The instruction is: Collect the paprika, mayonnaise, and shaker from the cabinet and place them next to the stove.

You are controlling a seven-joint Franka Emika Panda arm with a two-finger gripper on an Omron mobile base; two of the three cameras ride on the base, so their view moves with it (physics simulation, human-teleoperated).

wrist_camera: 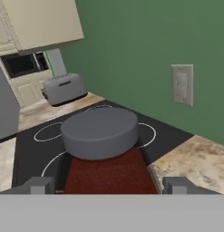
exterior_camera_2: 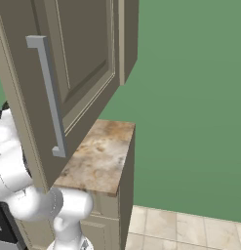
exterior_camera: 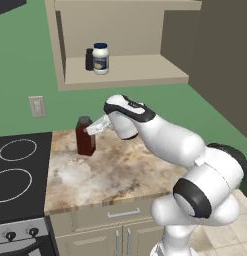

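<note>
1. The black flat glass cooktop with white ring burners (exterior_camera: 17, 170) sits at the left; the speckled stone counter (exterior_camera: 115, 175) joins its right edge.
2. The tall dark red-brown paprika bottle with its dark cap (exterior_camera: 85, 136) stands upright on that counter near the back wall, just beside the stove; it looks rigid, fairly light and smooth-sided, so likely slippery; its height over a narrow foot makes it easy to tip; the straight body below the cap is the best place to hold it.
3. The two-finger gripper (exterior_camera: 97, 126) is at the bottle's upper part with its jaws spread wide; in the hand view the dark finger tips (wrist_camera: 41, 185) stand either side of the red-brown body without visibly pressing it, so I judge the bottle stands free rather than pinched.
4. Above, the beige open-fronted wall cabinet (exterior_camera: 125, 75) holds two things on its board, touching or nearly so: the small slim black shaker (exterior_camera: 89, 59) at left, light and narrow, best taken around its middle; the squat white mayonnaise jar with dark blue lid (exterior_camera: 100, 58) at right, wider and probably heavier, best gripped across its body under the lid.
</note>
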